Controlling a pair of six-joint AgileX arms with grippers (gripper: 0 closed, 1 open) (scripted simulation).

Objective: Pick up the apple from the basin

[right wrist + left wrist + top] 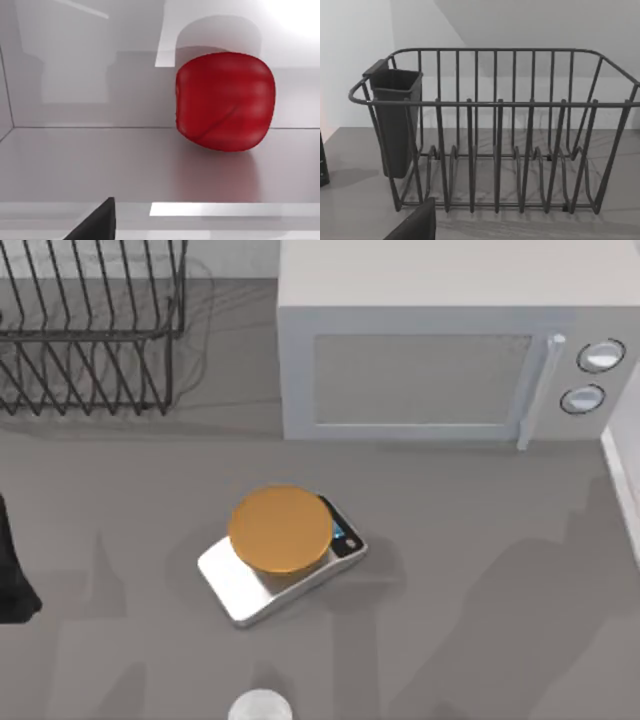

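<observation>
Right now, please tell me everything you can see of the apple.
The apple is glossy, dark red and roundish, somewhat blocky, with a faint curved crease on its skin. In the right wrist view it rests alone on the shiny metal floor of the basin, close to the pale back wall, casting a soft reflection below it. Nothing grips or touches it besides the floor.

Left arm (pixel 12 570) low at the table's left edge; one dark claw finger (pixel 95 222) in each wrist view.
</observation>
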